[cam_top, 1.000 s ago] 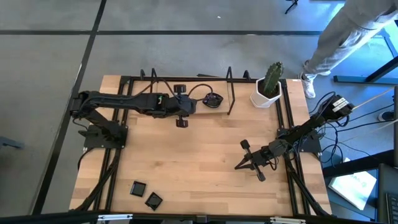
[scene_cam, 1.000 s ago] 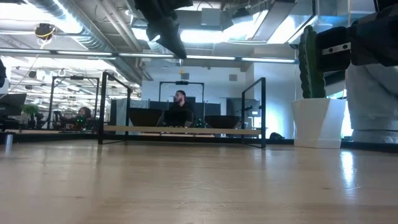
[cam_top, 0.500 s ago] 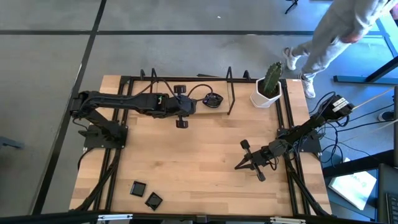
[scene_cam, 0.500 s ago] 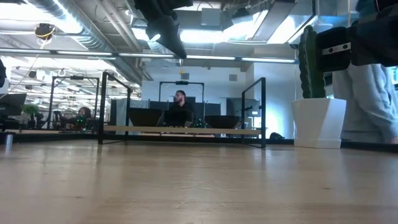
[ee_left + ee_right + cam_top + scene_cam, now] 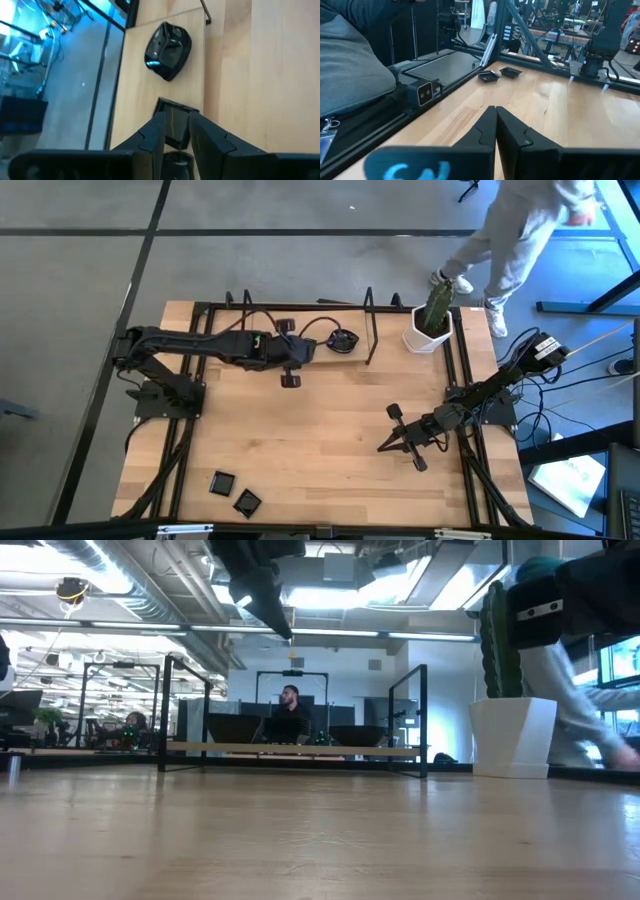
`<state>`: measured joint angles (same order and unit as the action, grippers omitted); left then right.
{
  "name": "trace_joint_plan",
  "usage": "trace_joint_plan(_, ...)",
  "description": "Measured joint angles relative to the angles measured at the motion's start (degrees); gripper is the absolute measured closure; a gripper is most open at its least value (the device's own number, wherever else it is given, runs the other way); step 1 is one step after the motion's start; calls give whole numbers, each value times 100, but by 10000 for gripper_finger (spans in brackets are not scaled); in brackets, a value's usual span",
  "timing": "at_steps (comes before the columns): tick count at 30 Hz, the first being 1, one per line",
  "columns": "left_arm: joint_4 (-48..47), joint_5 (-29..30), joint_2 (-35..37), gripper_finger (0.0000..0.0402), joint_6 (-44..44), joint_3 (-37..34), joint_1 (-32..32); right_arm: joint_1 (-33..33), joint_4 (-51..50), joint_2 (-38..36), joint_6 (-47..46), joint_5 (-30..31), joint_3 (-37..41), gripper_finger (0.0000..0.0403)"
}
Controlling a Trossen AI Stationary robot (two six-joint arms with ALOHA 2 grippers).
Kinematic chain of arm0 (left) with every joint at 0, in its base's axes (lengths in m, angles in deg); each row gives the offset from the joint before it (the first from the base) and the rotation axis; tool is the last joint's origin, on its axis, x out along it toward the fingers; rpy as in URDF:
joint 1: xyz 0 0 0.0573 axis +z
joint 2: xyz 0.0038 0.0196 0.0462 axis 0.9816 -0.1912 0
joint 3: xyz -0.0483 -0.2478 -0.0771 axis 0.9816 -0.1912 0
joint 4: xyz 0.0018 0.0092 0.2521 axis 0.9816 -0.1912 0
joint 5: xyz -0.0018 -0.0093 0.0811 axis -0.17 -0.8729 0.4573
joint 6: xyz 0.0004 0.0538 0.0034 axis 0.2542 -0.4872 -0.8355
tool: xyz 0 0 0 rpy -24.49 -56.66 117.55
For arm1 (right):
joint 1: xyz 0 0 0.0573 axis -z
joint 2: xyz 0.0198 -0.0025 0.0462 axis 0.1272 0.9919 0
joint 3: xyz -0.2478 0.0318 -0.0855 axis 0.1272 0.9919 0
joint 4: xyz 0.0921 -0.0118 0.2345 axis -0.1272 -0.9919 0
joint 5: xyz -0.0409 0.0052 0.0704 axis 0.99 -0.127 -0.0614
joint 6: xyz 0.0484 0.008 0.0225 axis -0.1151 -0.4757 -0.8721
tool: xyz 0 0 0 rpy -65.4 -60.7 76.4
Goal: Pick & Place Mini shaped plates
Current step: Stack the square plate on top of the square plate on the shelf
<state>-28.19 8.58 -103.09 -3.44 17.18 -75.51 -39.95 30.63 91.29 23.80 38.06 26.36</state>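
Wooden table [image 5: 320, 440] sits in an open lab; a person [image 5: 520, 230] is walking past the far right corner by the white cactus pot [image 5: 428, 330]. Left gripper [image 5: 289, 352] is raised over the back edge, fingers [image 5: 152, 135] part open and empty above a small square black plate [image 5: 173, 125] on the raised wooden shelf. Just beyond it, a rounded wavy-edged plate [image 5: 341, 340] lies flat on the shelf. Two more square plates [image 5: 233, 491] sit near the front left corner, just beside each other. Right gripper [image 5: 402, 442] waits raised at the right side, fingers together, holding nothing.
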Motion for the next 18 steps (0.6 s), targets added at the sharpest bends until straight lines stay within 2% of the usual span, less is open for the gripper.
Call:
trace_joint_plan(9, -518, -22, 0, 317, 530, 0, -129, 0, -68, 0, -149, -13, 0, 393)
trace_joint_plan(16, -543, -30, -2, 318, 228, 0, -155, 0, -107, 0, -75, -144, 0, 393)
trace_joint_plan(18, -581, -288, 0, 319, 189, 0, -152, 0, -107, 0, -12, -301, 0, 393)
